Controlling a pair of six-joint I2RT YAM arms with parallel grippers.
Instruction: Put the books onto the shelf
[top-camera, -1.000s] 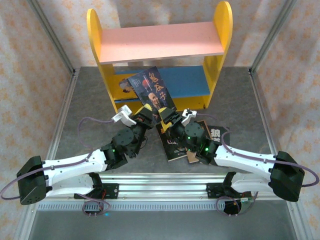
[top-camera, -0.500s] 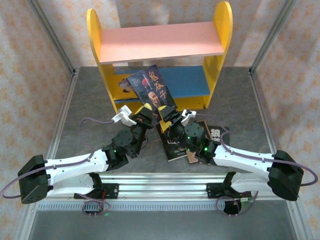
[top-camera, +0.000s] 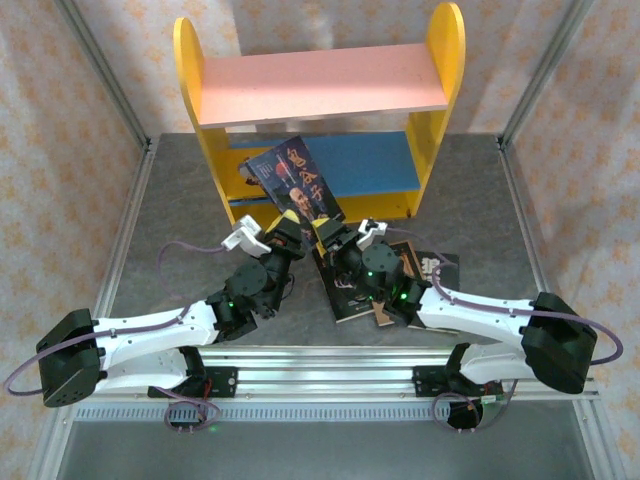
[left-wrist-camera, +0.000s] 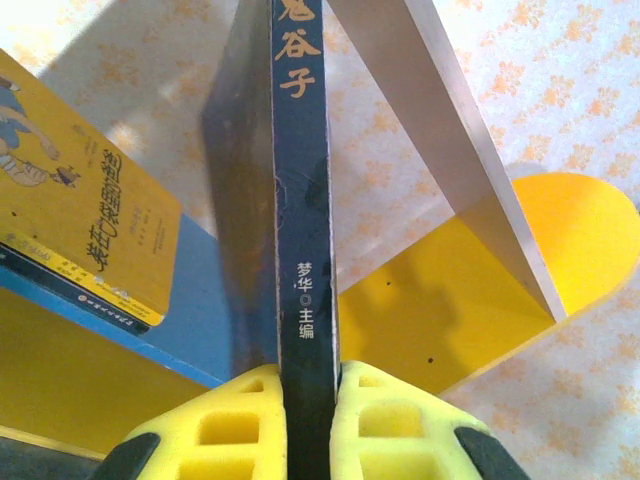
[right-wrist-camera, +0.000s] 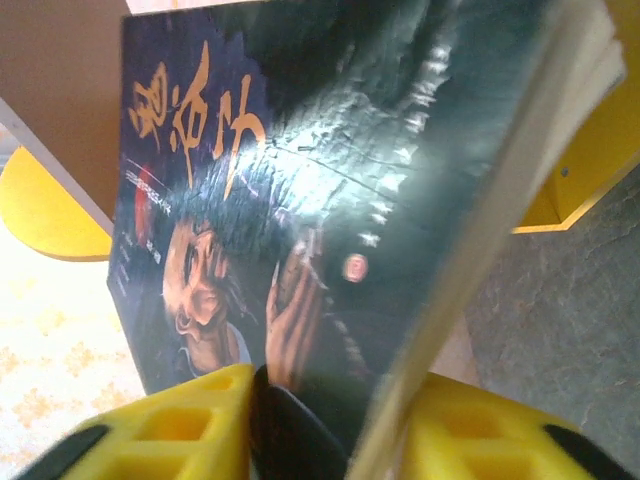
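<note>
A dark book (top-camera: 296, 180) with a portrait and yellow characters stands tilted in front of the shelf (top-camera: 320, 85), at its blue lower board (top-camera: 375, 165). My left gripper (top-camera: 291, 226) is shut on the foot of its spine (left-wrist-camera: 303, 200), yellow pads (left-wrist-camera: 240, 420) pressed to both sides. My right gripper (top-camera: 325, 232) is closing on the same book's lower corner (right-wrist-camera: 330, 240), one pad by the cover and the other by the page edge. A yellow cartoon book (top-camera: 246, 172) lies at the left end of the blue board (left-wrist-camera: 215, 300). More dark books (top-camera: 352, 292) lie on the table under my right arm.
The shelf's yellow side panels (top-camera: 445, 60) stand on both sides of the boards. The pink upper board (left-wrist-camera: 450, 130) hangs close above the held book. Metal frame posts (top-camera: 105, 75) rise at the table's back corners.
The right gripper is closing on the dark book's lower corner. Both grippers and the book have shifted slightly left, and the book leans more to the left.
</note>
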